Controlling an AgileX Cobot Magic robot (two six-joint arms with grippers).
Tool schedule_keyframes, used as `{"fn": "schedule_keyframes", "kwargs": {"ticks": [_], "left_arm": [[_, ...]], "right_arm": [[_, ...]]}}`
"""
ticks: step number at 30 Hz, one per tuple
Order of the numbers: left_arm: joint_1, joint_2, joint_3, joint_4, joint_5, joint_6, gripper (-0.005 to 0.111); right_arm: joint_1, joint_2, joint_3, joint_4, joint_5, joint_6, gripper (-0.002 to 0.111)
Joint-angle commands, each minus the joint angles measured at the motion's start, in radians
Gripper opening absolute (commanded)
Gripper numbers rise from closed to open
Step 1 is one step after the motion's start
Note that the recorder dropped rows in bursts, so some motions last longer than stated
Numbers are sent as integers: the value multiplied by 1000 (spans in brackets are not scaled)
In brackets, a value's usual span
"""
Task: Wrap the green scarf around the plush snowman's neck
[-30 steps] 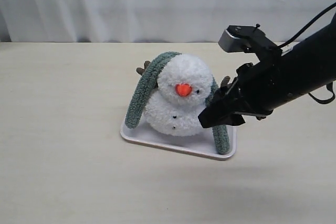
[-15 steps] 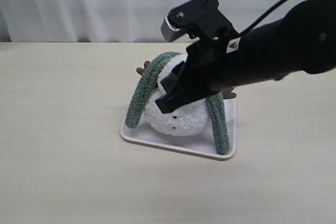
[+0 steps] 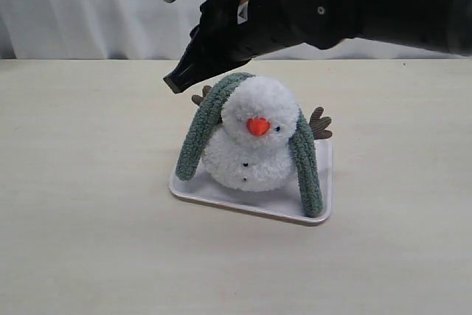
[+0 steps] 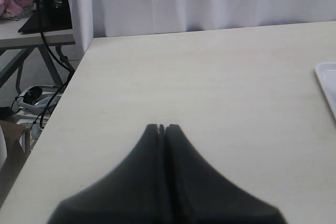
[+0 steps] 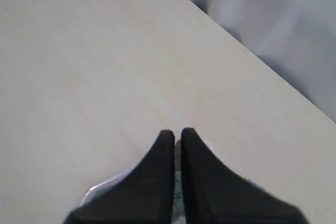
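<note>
The plush snowman [image 3: 254,149] sits upright on a white tray [image 3: 221,195], orange nose facing forward. Draped over the back of its head is the green scarf [image 3: 193,138]; one end hangs down each side to the tray, the other end [image 3: 307,171] on the right. No scarf crosses the front of the snowman's neck [image 3: 234,136]. My right gripper [image 3: 175,82] hovers above and left of the head, clear of the scarf, shut on nothing. In its wrist view the right gripper [image 5: 174,132] points over the tray's edge [image 5: 97,188]. My left gripper [image 4: 161,126] is shut and empty over bare table.
The snowman's brown twig arms [image 3: 320,122] stick out behind the scarf. A corner of the tray [image 4: 326,77] shows in the left wrist view, with the table's edge [image 4: 63,108] and a stand [image 4: 50,3] beyond. A white curtain [image 3: 88,5] backs the table.
My right arm has swung from the snowman's right side across its front, up to above and left of the head. The scarf and snowman have kept their places.
</note>
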Motion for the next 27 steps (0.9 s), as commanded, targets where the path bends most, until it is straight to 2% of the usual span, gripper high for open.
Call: {"fn": "schedule_keyframes", "kwargs": {"ticks": [1,8,27], "left_arm": [[1,-2,3,-2,-12,-3,0],[1,-2,3,-2,-12,-3,0],[1,-2,3,-2,-11,-3,0]], "right_arm": [[-42,89,-79,-47,49,15,4],[-108,178,-90,-45,37,74,4],[-93,203,-90,4,257,49,4]]}}
